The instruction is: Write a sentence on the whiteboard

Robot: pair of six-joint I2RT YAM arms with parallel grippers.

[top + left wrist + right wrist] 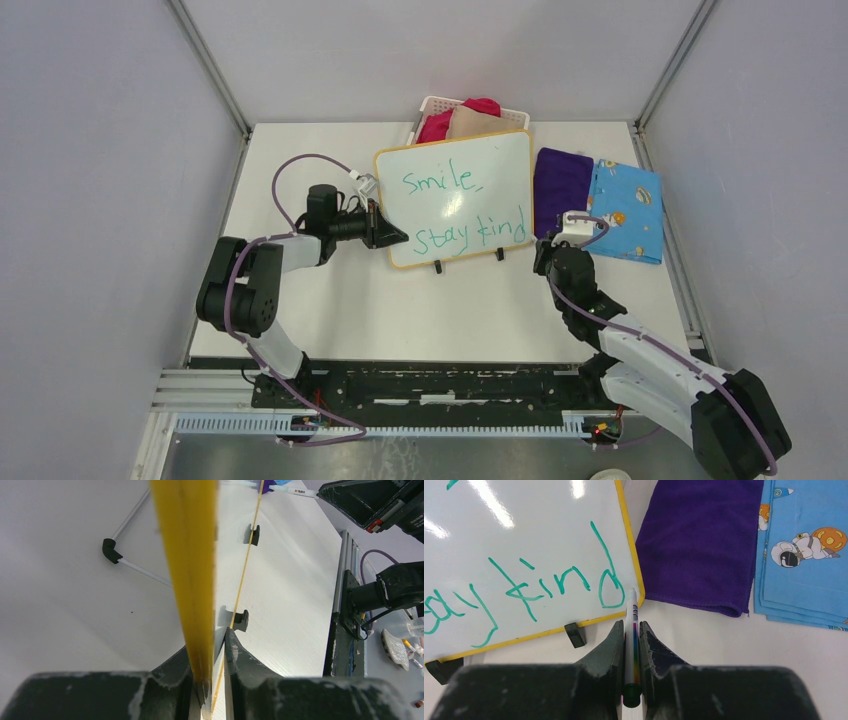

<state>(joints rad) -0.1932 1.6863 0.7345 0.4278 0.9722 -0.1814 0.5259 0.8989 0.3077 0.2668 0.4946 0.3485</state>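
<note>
Basket [432, 102] half hidden behind whiteboard [500, 165]; sentence [524, 587] cropped left.

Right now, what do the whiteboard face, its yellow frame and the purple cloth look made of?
Face of the whiteboard: smooth, glossy coated sheet, perhaps melamine or painted steel; lamp glare streaks across it. The yellow frame: probably plastic, with even colour and a rounded corner. The purple cloth: soft, matte, likely microfibre; fuzzy nap, limp folded edge.

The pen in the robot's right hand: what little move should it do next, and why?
Probably lift the marker a little away from the whiteboard. The sentence already reads "Smile, stay kind", and the right hand holds the tip beside the last d, at the frame's lower right corner. The left hand grips the board's left edge, so the board should hold steady.
</note>
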